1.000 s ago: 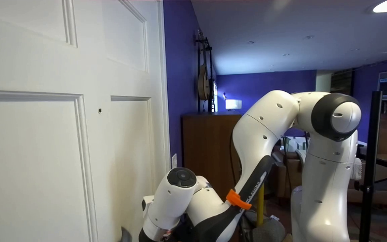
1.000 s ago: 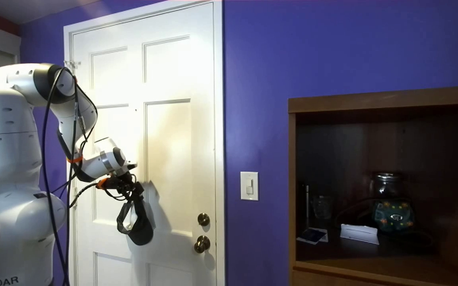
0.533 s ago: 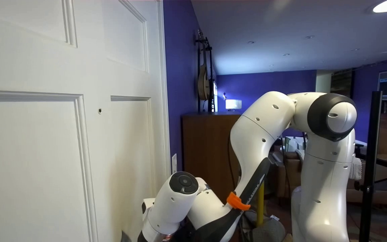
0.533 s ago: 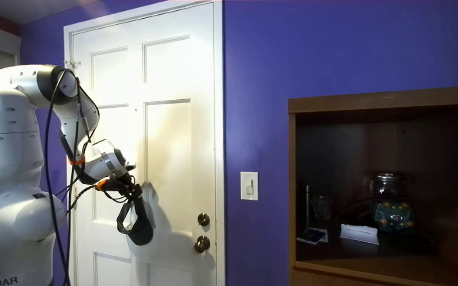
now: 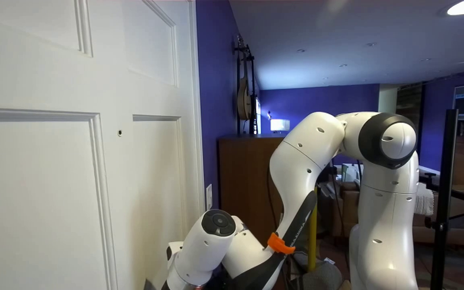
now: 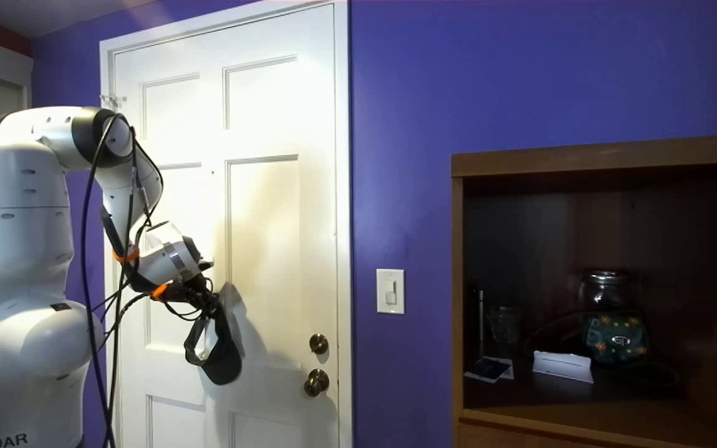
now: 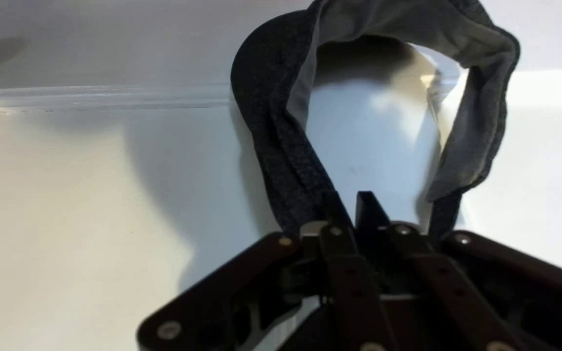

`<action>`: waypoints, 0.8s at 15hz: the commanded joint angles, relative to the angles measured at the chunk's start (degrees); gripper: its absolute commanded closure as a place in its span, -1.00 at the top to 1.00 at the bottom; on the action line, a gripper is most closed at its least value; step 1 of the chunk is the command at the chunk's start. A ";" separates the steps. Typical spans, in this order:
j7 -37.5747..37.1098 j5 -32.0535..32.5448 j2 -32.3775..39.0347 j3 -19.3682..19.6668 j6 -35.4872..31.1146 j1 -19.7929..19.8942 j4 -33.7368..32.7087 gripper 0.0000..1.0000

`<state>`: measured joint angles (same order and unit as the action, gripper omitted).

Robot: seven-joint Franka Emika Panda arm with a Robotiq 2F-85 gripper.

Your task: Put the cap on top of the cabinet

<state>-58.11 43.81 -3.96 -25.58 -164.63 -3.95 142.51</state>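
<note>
- Below the claw [image 7: 351,202], in front of the white door [image 6: 259,242], the dark cap [image 6: 223,358] hangs with a rounded flap [image 7: 256,58], probably its brim, at the low end; whether its cloth touches the door I cannot tell.
- Claw: both fingers [image 7: 371,212] stand almost together, a thin gap showing at the tips. Cloth runs in to them and no other support shows, so I judge them clamped on the cap, though the bite itself is hidden.
- Weight: likely very light, so a modest squeeze should carry it.
- Feel: soft, going by the creased grey lining [image 7: 408,22]; expect it to sag and swing. The flap is perhaps the stiffest part.
- Grip: cloth like this ought neither to slip much nor break, but the narrow strap [image 7: 444,214] could twist if only a corner is caught.
- Where to hold: the end away from the flap suits a hanging carry, and the open band [image 7: 286,151], with the door showing through it, leaves plenty of edge to pinch.
- Yet to do: the brown cabinet [image 6: 601,154] stands well apart from the cap; its top seems to call for a lift high enough that the dangling flap clears the edge.
</note>
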 commanded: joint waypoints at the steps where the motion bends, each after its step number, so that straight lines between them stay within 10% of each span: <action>1: -2.23 2.91 1.55 -0.06 -1.63 0.61 -1.78 -1.00; 12: 4.16 -2.66 -2.12 0.08 1.23 -0.78 -0.40 -0.99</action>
<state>-56.53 43.79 -4.08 -25.56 -164.83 -4.02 141.69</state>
